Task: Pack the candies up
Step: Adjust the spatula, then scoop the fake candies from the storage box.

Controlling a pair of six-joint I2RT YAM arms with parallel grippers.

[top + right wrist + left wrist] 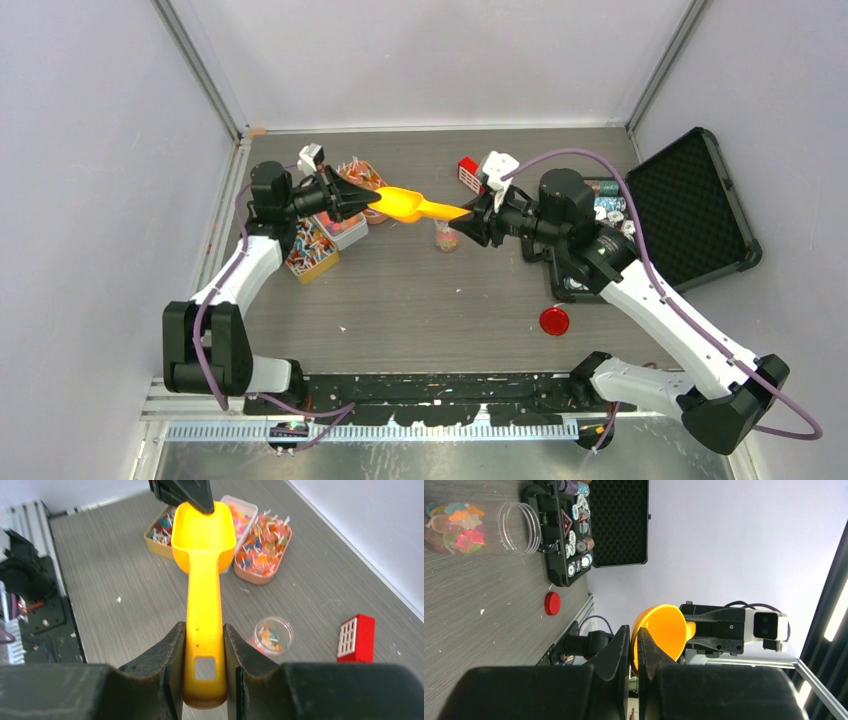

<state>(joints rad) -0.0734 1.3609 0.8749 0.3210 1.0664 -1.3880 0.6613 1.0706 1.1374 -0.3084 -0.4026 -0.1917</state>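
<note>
- We see the grey tabletop (420, 300) filling the middle of the top view, with everything else standing on it or held above it.
- An open black case (690, 200) lies at the right edge of the top view, its lid lined with dark foam.
- The right end effector (204, 630) is clamped on the handle of the yellow scoop (204, 555), one finger on each side of the handle, near its end.
- The left end effector (634, 635) reaches in from the left of the top view. Its fingers stand almost together, and we see the scoop's far rim pinched in the thin gap between them.
- The scoop hangs above the tabletop at centre frame in the top view, roughly level and spanning the gap between the two end effectors.
- Most of the candies (265, 550) lie in three shallow trays side by side, at the top of the right wrist view and the upper left of the top view.
- A small clear jar (272, 635) stands open below the scoop handle, holding a few more bright candies.
- A red box (357, 637) with white stripes sits at the right of the right wrist view, apart from the jar.
- A red round disc (554, 321) lies alone at lower right of centre.
- Poker chips (608, 210) sit in the case's near half.
</note>
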